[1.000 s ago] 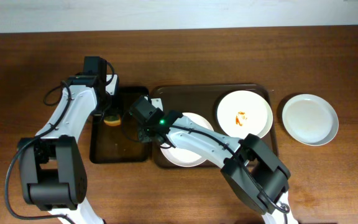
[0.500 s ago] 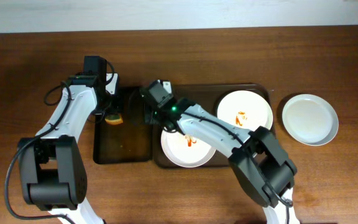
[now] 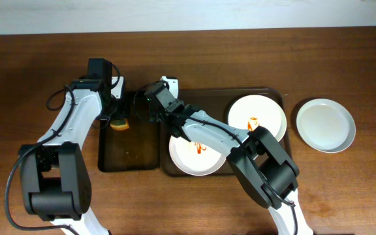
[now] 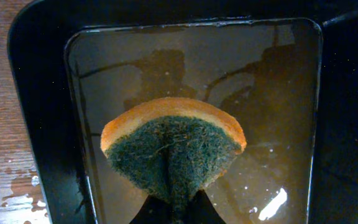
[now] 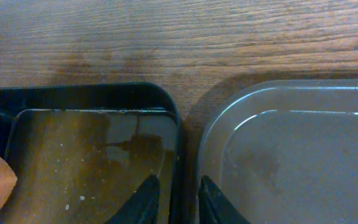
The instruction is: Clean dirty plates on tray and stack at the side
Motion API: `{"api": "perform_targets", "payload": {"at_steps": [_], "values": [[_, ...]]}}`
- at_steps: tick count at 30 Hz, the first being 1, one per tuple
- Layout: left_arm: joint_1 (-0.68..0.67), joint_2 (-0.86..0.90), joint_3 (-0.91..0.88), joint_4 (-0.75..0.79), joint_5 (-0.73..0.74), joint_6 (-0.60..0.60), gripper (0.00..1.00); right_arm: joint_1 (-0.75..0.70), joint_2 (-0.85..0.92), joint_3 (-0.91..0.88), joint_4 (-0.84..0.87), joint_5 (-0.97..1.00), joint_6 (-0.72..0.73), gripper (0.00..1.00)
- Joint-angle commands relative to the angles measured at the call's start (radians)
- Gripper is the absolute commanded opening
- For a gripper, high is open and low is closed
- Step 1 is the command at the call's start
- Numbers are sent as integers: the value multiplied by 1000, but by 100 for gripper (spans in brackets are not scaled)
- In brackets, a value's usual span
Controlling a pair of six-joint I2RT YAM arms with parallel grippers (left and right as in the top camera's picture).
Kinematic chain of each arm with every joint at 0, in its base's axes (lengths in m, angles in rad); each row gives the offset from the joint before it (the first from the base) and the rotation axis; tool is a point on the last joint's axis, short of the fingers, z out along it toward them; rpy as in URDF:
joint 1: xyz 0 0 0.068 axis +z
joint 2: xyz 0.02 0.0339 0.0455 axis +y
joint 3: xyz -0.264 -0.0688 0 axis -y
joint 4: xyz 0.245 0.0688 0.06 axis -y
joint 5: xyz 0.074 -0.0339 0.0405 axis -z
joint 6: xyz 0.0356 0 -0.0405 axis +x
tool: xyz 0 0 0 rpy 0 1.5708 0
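Two dirty plates lie on the brown tray (image 3: 220, 92), a near one (image 3: 198, 154) and a far right one (image 3: 256, 119), each with orange-red smears. A plain white plate (image 3: 326, 125) rests on the table to the right. My left gripper (image 3: 116, 117) (image 4: 173, 215) is shut on the orange-and-green sponge (image 3: 117, 125) (image 4: 173, 146) above the black tray (image 3: 126, 154). My right gripper (image 3: 153, 111) (image 5: 178, 180) straddles the black tray's right rim (image 5: 178, 149) near its far corner. Its jaws are narrowly open, with a gap showing on the left side.
The black tray (image 4: 36, 93) holds shallow brownish water. It sits right beside the brown tray (image 5: 229, 109), with only a narrow strip between the two rims. Bare wooden table (image 5: 179, 37) lies beyond both trays.
My right gripper rose off the near plate's left side, uncovering its smears, and moved forward to the black tray's rim. The black tray shifted slightly right. The left arm stayed put.
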State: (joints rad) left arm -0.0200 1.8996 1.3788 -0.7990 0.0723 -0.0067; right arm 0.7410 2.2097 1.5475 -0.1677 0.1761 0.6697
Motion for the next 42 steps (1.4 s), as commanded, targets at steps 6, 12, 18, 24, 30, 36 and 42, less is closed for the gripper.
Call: {"api": "perform_targets", "payload": {"at_steps": [6, 12, 18, 24, 30, 36, 42], "values": [[1, -21, 17, 20, 18, 15, 0, 3, 8, 14, -1, 19, -8, 4], [1, -21, 17, 20, 18, 15, 0, 2, -11, 14, -14, 39, -8, 4], [1, -21, 17, 20, 18, 15, 0, -17, -51, 28, -28, -1, -64, 51], [1, -21, 17, 15, 18, 16, 0, -399, -346, 282, -785, -277, -300, 68], [1, -21, 17, 25, 13, 16, 0, -712, -462, 283, -1275, -445, -457, 85], [-69, -142, 50, 28, -152, -12, 0, -742, -462, 283, -1302, -426, -457, 98], [-121, -142, 53, -83, 356, 1, 0, -705, -460, 257, -1348, -539, -457, 98]]}}
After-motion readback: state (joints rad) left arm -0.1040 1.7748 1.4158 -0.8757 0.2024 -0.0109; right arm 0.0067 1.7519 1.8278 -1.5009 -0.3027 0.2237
